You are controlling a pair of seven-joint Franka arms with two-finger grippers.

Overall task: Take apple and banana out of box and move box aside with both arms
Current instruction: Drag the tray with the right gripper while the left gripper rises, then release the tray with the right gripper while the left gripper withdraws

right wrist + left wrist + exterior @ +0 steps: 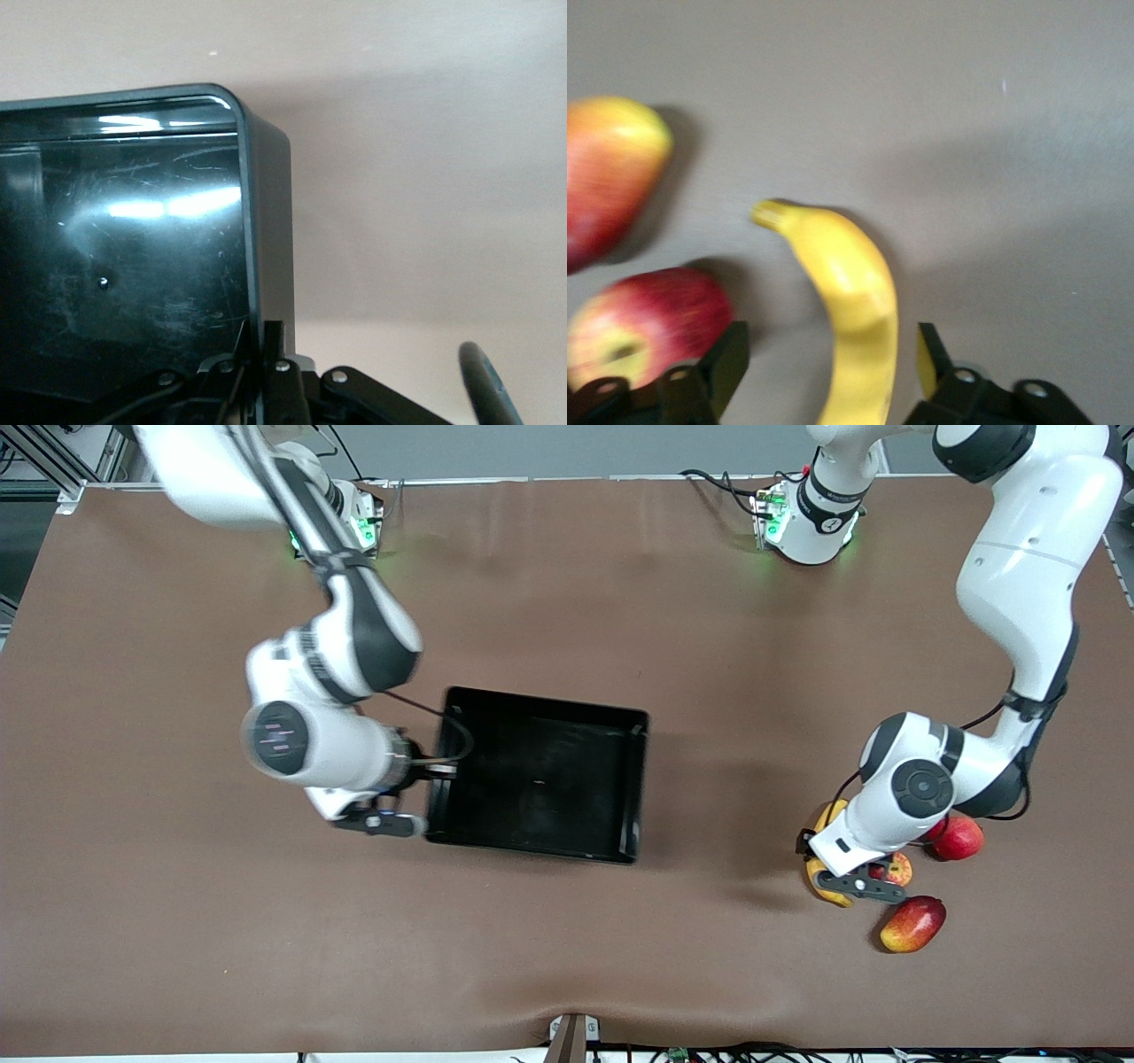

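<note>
The black box [540,717] is held in the air over mid-table. My right gripper [432,778] is shut on its wall at the right arm's end; in the right wrist view the gripper [262,347] has one finger on each side of the box rim [266,221]. My left gripper [840,875] is open, low over the yellow banana [829,815]. In the left wrist view the banana [843,274] lies between the open gripper's [833,372] fingers, apart from both. The streaked red apple [897,868] lies beside the banana and shows in the left wrist view [647,323].
A plain pinkish-red fruit [959,837] lies next to the apple, farther from the front camera. A red-yellow mango [912,923] lies nearer to that camera and shows in the left wrist view [607,173]. Bare brown table lies between box and fruits.
</note>
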